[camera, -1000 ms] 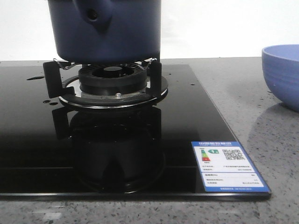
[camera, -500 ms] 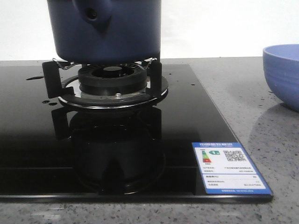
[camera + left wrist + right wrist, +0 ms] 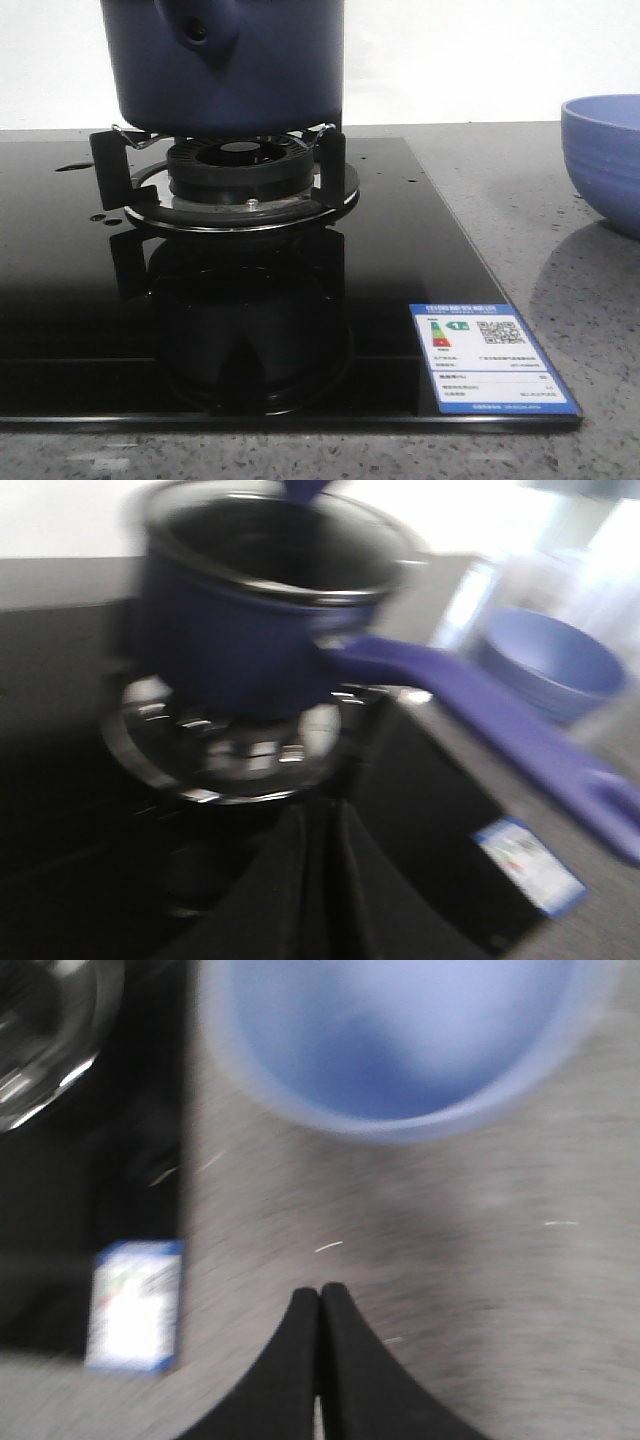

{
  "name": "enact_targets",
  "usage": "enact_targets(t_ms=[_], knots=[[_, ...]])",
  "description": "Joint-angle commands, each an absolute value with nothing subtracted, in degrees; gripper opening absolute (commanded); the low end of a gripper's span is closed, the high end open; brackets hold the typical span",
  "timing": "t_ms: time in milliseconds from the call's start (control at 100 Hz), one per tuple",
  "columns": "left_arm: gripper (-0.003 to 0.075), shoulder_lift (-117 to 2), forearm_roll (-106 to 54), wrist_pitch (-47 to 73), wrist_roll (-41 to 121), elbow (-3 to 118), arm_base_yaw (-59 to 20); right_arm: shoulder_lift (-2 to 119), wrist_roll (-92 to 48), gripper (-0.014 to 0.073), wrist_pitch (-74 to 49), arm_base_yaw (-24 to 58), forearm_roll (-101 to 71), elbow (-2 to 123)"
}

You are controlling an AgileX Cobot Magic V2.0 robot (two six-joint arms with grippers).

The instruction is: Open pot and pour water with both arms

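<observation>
The pot [image 3: 260, 630] sits on the burner [image 3: 225, 755], ahead of my left gripper [image 3: 320, 880]; both my grippers are closed, empty.

Neither arm appears in the front view; each shows only through its own wrist camera, and both of those pictures are blurred. The left tool [image 3: 318, 880] has its two black fingers [image 3: 275, 890] pressed together with only a thin seam between them, gripping nothing and hanging in the air. The right tool [image 3: 319, 1345] is likewise closed, its dark fingers [image 3: 355, 1370] meeting tip to tip with nothing between them, held above the grey desk [image 3: 480, 1280].
</observation>
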State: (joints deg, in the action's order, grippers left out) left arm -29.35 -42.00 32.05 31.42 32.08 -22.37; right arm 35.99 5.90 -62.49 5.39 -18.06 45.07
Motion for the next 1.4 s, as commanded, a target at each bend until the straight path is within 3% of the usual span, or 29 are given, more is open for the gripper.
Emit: enact_targets(t_ms=[0, 190, 490, 690, 780, 940, 1030, 1250, 1390], knots=[[-0.0003, -32.48, -56.88, 31.07, 47.41, 36.09, -27.02, 38.06, -3.41, -0.0069, -61.66, 6.08, -28.55, 49.24], [-0.0003, -38.87, -77.75, 37.38, 72.91, 38.37, -32.93, 38.92, -23.97, -0.0069, -62.24, 6.08, -46.72, 50.29], [-0.0004, -51.04, -92.96, 58.49, 82.67, 44.54, -32.64, 40.78, -29.9, -0.0069, -70.76, 6.08, -62.98, 50.29], [0.0012, -53.62, -94.61, 60.96, 84.8, 48.3, -26.25, 41.16, -37.81, -0.0069, -70.83, 6.08, -65.09, 50.29], [0.0104, -53.23, -94.19, 60.96, 85.69, 48.64, -21.07, 40.1, -39.54, -0.0069, -66.46, 6.08, -63.28, 50.29], [0.0416, -53.22, -94.1, 60.03, 85.21, 48.64, -12.51, 37.79, -41.81, -0.0051, -58.53, 6.08, -58.72, 50.29], [0.0477, -54.37, -94.59, 58.09, 85.21, 48.64, -11.54, 37.65, -41.97, 0.0046, -57.21, 6.08, -56.19, 50.29], [0.0477, -58.28, -95.28, 52.28, 92.85, 48.64, -11.54, 37.65, -41.97, 0.0506, -51.14, 6.08, -54.79, 50.29], [0.0477, -60.61, -96.45, 49.2, 97.71, 49.08, -11.54, 37.65, -41.97, 0.0544, -47.62, 6.08, -53.97, 50.29]])
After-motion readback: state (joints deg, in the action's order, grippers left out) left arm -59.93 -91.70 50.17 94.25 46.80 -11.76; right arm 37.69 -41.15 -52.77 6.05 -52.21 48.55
